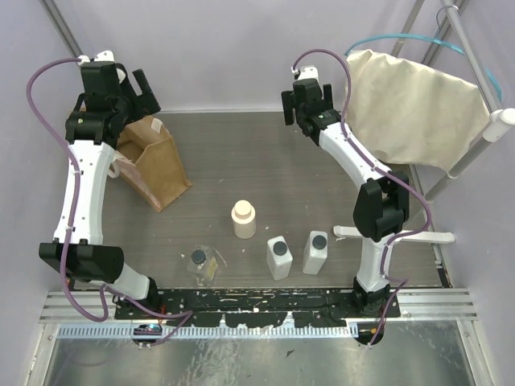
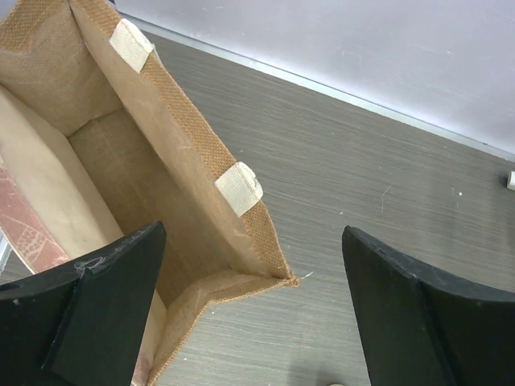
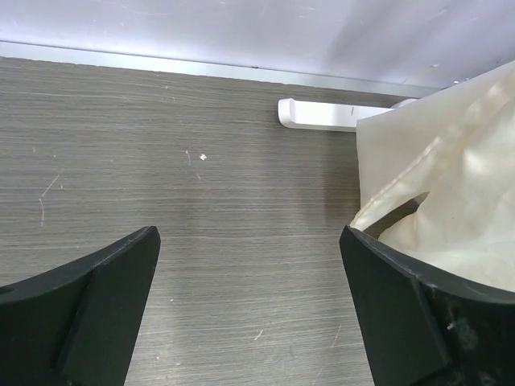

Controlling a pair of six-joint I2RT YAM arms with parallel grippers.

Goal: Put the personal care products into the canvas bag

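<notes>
The tan canvas bag stands open at the back left; the left wrist view looks down into its empty inside. My left gripper is open and empty, held above the bag's near corner. A cream round bottle stands mid-table. Two white bottles with black caps stand near the front. A small black-capped item in clear wrap lies to their left. My right gripper is open and empty over bare table at the back.
A large cream cloth with teal cord hangs on a white rack at the back right; it also shows in the right wrist view. The rack's white foot lies on the table right of the bottles. A back wall borders the table.
</notes>
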